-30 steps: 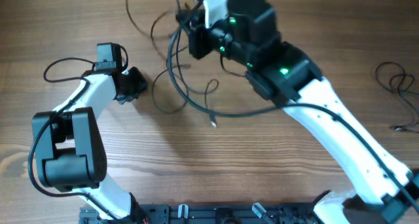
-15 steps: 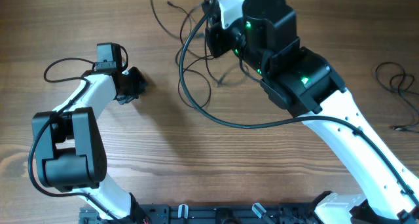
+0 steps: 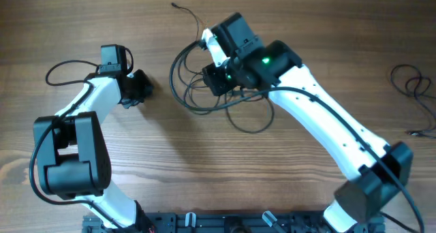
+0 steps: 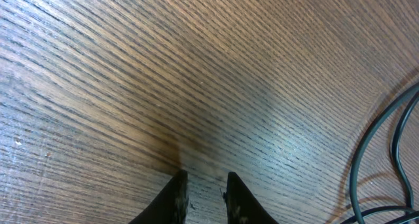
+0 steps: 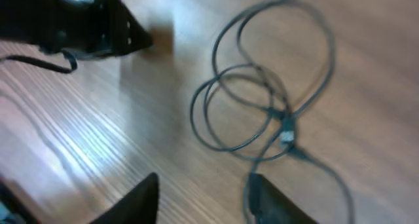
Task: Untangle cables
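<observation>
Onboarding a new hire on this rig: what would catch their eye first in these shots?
The right gripper, open and empty, is poised over a loose tangle of thin black cables near the top middle of the table. The left gripper sits to the tangle's left over bare wood, holding nothing. A second cable bundle lies alone at the far right edge.

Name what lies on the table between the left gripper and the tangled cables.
Nothing: the overhead view shows only bare wooden table between the left gripper and the cables. The left wrist view agrees.
</observation>
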Robot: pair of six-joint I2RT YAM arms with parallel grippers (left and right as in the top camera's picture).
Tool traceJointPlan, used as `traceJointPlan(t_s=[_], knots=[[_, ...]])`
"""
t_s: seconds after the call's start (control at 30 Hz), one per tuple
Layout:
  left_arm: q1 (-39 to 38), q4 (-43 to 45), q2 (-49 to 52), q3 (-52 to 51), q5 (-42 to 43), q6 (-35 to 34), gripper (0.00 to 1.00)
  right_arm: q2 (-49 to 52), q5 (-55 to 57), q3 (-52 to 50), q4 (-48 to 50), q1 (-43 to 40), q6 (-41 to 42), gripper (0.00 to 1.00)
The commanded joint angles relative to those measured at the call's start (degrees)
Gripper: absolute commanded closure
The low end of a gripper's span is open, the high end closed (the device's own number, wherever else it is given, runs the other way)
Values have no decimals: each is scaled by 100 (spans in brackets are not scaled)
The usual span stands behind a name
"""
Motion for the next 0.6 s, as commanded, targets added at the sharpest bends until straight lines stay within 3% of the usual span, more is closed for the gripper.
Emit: traceJointPlan(t_s=[0.0, 0.07, 0.13, 0.17, 0.2, 0.3, 0.37, 0.43, 0.47, 0.5, 0.57], knots=[[-22, 17, 70, -42, 28, -15, 78, 713, -317, -74, 260, -28, 278, 76], [-22, 17, 70, -42, 28, -15, 78, 1062, -232, -74, 730, -28, 345, 96], [-26, 17, 70, -42, 28, -15, 77, 1410, -227, -74, 1226, -28, 907, 96], [-26, 17, 70, -42, 28, -15, 76, 1569, -188, -74, 1357, -28, 1259, 73], [-26, 17, 70, -42, 28, -15, 75, 1705, -184, -74, 1451, -28, 1537, 61], [-26, 17, 70, -42, 31, -17, 74, 2055, 763, -74, 1930, -35, 1670, 51], [-26, 17, 70, -42, 85, -15, 72, 2072, 1259, -74, 2028, -68, 1674, 50], [-26, 105, 70, -42, 1019, 315, 79, 2070, 1346, -74, 1836, -284, 1932, 55], [-26, 251, 70, -42, 2155, 975, 81, 2074, 1158, -74, 1620, -525, 2144, 55], [-28, 321, 70, -42, 2623, 1064, 79, 2096, 743, -74, 1543, -756, 2142, 52], [-133, 348, 70, -42, 2750, 1062, 57, 2175, 175, -74, 1460, -1082, 2138, 47]])
